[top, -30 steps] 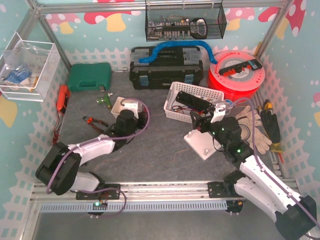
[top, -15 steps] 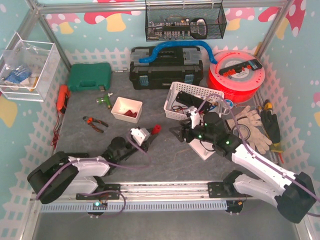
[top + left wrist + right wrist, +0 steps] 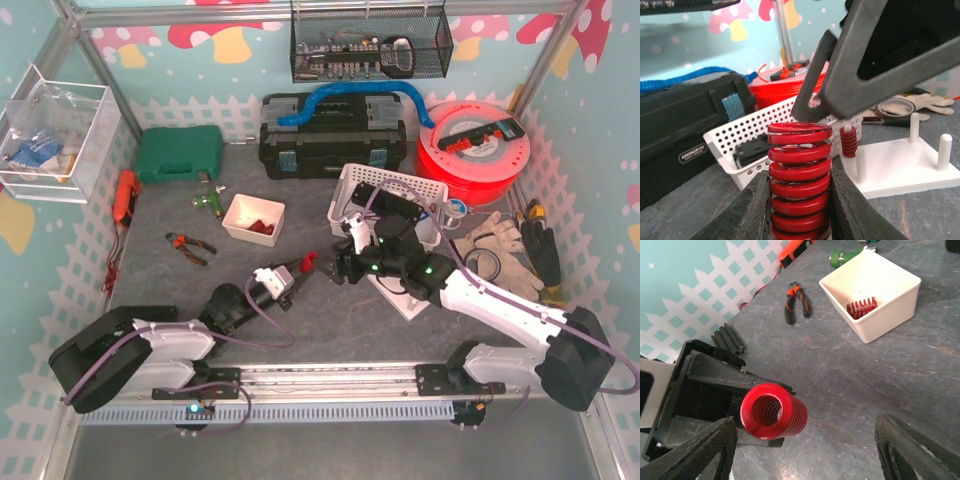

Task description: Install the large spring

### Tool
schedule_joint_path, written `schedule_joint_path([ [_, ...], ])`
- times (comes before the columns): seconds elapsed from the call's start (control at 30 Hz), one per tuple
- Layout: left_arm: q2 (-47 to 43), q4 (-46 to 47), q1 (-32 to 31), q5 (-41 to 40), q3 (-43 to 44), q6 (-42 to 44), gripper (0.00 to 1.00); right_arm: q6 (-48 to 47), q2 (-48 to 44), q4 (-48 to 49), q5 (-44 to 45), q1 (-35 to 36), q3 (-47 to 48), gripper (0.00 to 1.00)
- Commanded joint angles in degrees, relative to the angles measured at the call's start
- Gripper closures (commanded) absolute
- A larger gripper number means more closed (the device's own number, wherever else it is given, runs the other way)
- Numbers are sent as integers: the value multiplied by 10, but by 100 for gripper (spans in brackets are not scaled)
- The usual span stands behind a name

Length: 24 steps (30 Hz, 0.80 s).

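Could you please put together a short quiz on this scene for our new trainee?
1. True or false: the left gripper holds the large red spring between its fingers.
2. What already sits on a peg of the white base plate? A) a nut B) a small red spring C) nothing
3. Fill in (open or shut): the fingers of the right gripper are ____.
Key: 1 true; 2 B; 3 open.
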Motion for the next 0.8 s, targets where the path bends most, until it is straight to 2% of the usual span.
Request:
schedule_joint_path([
  [0.0, -19, 23, -8, 12, 7, 18, 98, 1, 27, 7, -2, 18, 29, 25],
  [0.33, -22, 13, -16, 16, 11, 28, 97, 4, 82, 26, 1, 48, 47, 39],
  [0.43, -25, 12, -17, 14, 10, 31, 98, 0, 89, 29, 3, 52, 51, 48],
  [0.5, -27, 11, -18, 13, 9, 33, 97, 1, 90, 37, 2, 53, 47, 58],
  [0.57, -28, 11, -19, 7, 9, 33, 91, -1, 89, 41, 2, 53, 46, 72],
  [0.67, -30, 6, -19, -19, 10, 26, 75, -5, 81, 41, 19, 53, 37, 96],
  [0.7, -29, -1, -19, -34, 13, 21, 70, -5, 75, 41, 33, 53, 31, 100],
  [0.77, -28, -23, -18, -76, 26, 0, 58, -5, 54, 41, 79, 53, 16, 100],
])
